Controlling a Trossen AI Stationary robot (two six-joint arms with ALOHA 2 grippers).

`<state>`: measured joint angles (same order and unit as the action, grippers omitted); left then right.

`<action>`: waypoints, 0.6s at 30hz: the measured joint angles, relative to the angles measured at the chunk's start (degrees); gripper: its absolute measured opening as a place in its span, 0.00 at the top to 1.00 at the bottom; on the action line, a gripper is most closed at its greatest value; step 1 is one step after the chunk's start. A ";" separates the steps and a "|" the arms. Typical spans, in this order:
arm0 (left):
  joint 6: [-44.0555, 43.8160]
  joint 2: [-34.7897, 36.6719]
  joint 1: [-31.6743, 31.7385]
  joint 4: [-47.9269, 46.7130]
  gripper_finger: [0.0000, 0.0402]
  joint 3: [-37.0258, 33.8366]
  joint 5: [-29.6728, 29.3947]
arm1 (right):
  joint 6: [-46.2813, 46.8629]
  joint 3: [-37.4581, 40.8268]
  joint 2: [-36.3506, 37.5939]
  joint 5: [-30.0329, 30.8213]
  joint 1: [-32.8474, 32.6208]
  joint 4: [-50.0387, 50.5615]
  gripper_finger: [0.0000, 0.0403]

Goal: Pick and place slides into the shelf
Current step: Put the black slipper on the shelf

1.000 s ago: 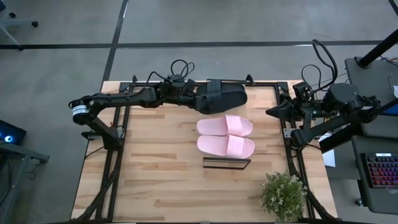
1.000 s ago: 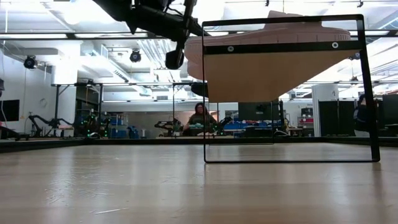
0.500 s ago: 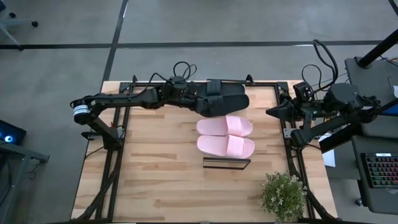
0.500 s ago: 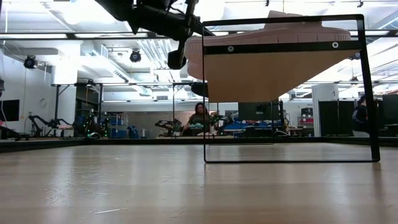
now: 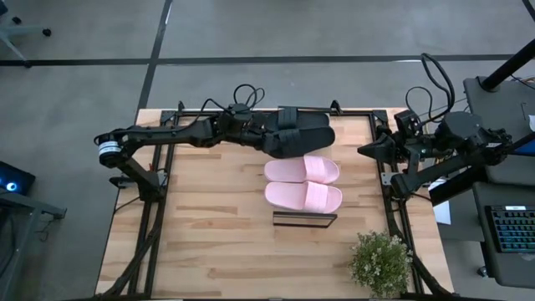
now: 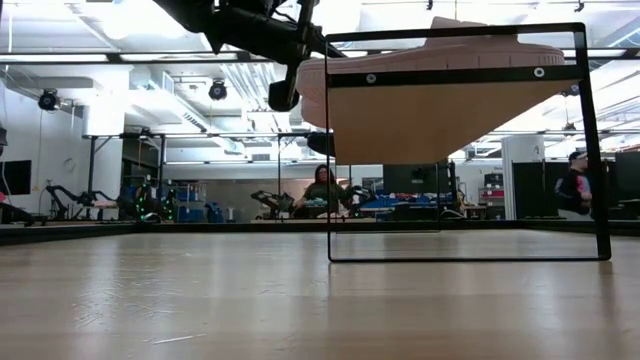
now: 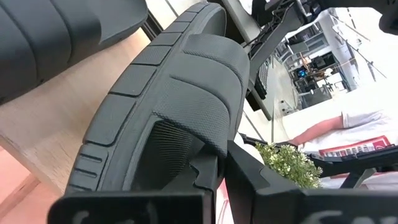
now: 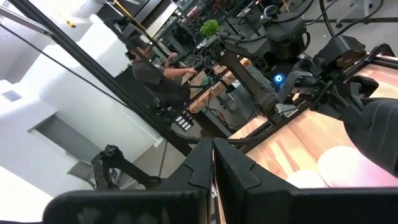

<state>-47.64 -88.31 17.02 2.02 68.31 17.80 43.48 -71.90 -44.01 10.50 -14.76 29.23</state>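
The shelf [image 6: 440,115] stands mid-table, and in the high view its near end [image 5: 304,219] shows as a dark bar. Two pale pink slides [image 5: 303,169] [image 5: 304,197] lie side by side on its top. At its far end are two black slides, one [image 5: 306,119] farther back and one [image 5: 303,142] next to the pink pair. My left gripper [image 5: 269,139] reaches in from the table's left and is shut on the nearer black slide [image 7: 180,93]. My right gripper [image 5: 361,150] waits shut at the table's right edge, holding nothing. My left gripper pinches the black slide between its two fingers [image 7: 208,177] at the edge of the broad strap [image 7: 205,134], by the strap's opening. The fingers come nearly level from the table's left. They hide the exact place of contact. Whether the sole rests on the shelf, I cannot tell.
A potted plant [image 5: 382,262] stands at the table's near right corner. Black frame rails run along the table's left and right edges. Bare tabletop [image 5: 209,217] lies left of the shelf. People show in the room beyond the table.
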 joint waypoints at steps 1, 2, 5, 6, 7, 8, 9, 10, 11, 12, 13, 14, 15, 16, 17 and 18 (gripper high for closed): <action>-0.04 0.00 0.00 -0.02 1.00 0.00 0.32 | 0.00 0.00 0.00 -0.02 0.01 0.00 0.98; -0.07 0.00 0.00 -0.02 1.00 0.02 0.79 | 0.02 0.00 0.00 -0.02 0.02 0.00 0.98; -0.33 0.02 0.00 -0.53 1.00 0.02 1.28 | 0.04 0.00 -0.02 -0.20 0.02 0.00 0.98; -0.86 0.04 0.00 -1.03 1.00 0.02 1.33 | 0.07 0.00 -0.02 -0.20 0.01 -0.02 0.98; -1.51 0.07 0.00 -1.19 1.00 -0.11 1.66 | 0.07 0.00 0.00 -0.20 0.01 -0.02 0.98; -1.55 0.07 0.00 -1.38 1.00 -0.19 2.25 | 0.07 0.00 0.00 -0.22 0.02 -0.03 0.98; -1.48 0.07 0.00 -1.48 1.00 -0.22 2.86 | 0.09 0.00 0.00 -0.21 0.01 -0.08 0.98; -1.36 0.07 -0.03 -1.48 1.00 -0.22 2.96 | 0.09 0.00 0.00 -0.22 0.02 -0.09 0.98; -1.33 0.07 -0.06 -1.47 1.00 -0.22 2.93 | 0.09 0.00 0.00 -0.20 0.00 -0.09 0.98; -1.32 0.07 -0.09 -1.42 1.00 -0.22 2.93 | 0.07 0.00 0.00 -0.22 0.01 -0.11 0.98; -1.30 0.07 -0.09 -1.35 1.00 -0.23 2.91 | 0.07 0.00 0.00 -0.22 0.00 -0.15 0.98; -1.28 0.07 -0.09 -1.26 1.00 -0.26 2.91 | 0.07 0.00 0.00 -0.22 0.02 -0.22 0.98; -1.15 0.07 -0.09 -1.20 1.00 -0.26 2.77 | 0.05 0.00 0.00 -0.21 0.02 -0.26 0.98; -1.03 0.07 -0.09 -1.16 1.00 -0.28 2.30 | 0.04 0.00 0.00 -0.20 0.02 -0.33 0.98; -1.01 0.07 -0.05 -1.16 1.00 -0.28 1.48 | 0.04 0.00 0.00 -0.22 0.02 -0.44 0.98; -1.01 0.07 0.04 -1.20 1.00 -0.20 0.84 | 0.02 0.00 -0.02 -0.22 0.01 -0.60 0.98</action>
<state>-48.64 -88.25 17.05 0.82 68.12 18.64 43.51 -71.90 -44.03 10.28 -14.75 28.63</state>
